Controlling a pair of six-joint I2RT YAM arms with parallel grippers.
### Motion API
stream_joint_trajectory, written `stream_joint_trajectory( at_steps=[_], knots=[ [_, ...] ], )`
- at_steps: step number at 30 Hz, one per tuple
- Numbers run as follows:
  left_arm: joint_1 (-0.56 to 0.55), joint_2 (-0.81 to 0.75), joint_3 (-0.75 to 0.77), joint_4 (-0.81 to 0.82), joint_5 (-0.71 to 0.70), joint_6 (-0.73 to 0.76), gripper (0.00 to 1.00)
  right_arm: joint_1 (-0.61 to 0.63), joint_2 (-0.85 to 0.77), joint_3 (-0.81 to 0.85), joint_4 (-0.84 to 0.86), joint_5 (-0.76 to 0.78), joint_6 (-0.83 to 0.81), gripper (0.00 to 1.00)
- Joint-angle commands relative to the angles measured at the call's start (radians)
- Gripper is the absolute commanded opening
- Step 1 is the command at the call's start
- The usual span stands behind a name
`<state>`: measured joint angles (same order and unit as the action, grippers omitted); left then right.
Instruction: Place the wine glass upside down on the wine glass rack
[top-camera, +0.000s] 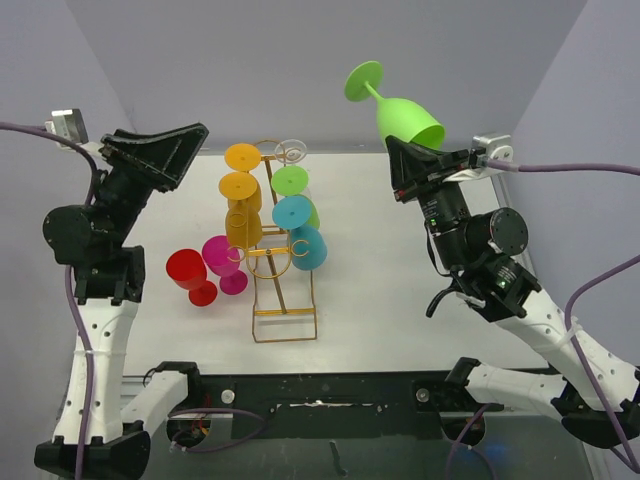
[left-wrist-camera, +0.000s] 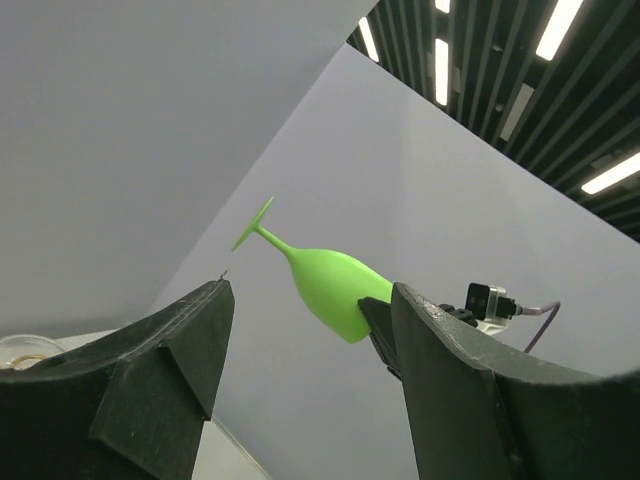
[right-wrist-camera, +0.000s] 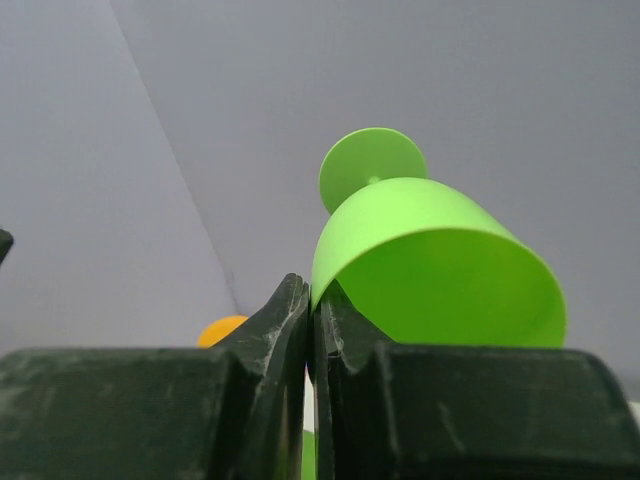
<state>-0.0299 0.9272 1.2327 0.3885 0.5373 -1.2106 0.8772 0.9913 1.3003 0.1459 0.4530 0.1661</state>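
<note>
At the far left of the top view, the left claw (top-camera: 185, 150) hangs high over the table (top-camera: 400, 300), its jaws spread wide with nothing between them. It points toward 2 o'clock. Just below it, at about 5 o'clock, a red glass (top-camera: 186, 270) and a magenta glass (top-camera: 220, 254) sit on the table, close against the left side of the wine glass rack (top-camera: 284, 300). The rack stands in the middle of the table. It carries orange glasses (top-camera: 242, 186) down its left side and a green glass (top-camera: 289, 180) and a teal glass (top-camera: 296, 214) down its right. A clear glass (top-camera: 291, 150) is at its far end.

Off to the right, at roughly 2 o'clock from the rack and well apart from it, the green wine glass (top-camera: 405, 115) is up in the air. The right claw (top-camera: 400, 152) is pinched tight on the rim of its bowl. The right wrist view shows the thin wall of the bowl caught between the two fingers (right-wrist-camera: 270, 320), near the rim's left edge. The stem and round foot point away from the claw toward 11 o'clock, and the open mouth faces back to the wrist.
</note>
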Motion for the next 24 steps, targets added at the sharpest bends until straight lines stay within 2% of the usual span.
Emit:
stream_joint_trajectory(
  at_steps=[1,10,15,19,24],
  knots=[
    [-0.057,0.043,0.015,0.138,-0.035,-0.101,0.61,-0.003,0.028,-0.039,0.331,-0.075,-0.039,0.0],
    [-0.35,0.092,0.041,0.021,-0.279,0.026,0.62,0.001,0.126,-0.013,0.457,-0.201,0.02,0.0],
    [-0.451,0.122,0.017,0.026,-0.369,0.028,0.61,0.068,0.137,-0.019,0.458,-0.229,0.074,0.0],
    [-0.525,0.129,-0.023,0.071,-0.445,0.029,0.61,0.172,0.155,-0.036,0.501,-0.166,-0.014,0.0],
    [-0.57,0.129,-0.048,0.083,-0.519,0.019,0.61,0.211,0.175,-0.036,0.507,-0.16,-0.022,0.0]
  ],
)
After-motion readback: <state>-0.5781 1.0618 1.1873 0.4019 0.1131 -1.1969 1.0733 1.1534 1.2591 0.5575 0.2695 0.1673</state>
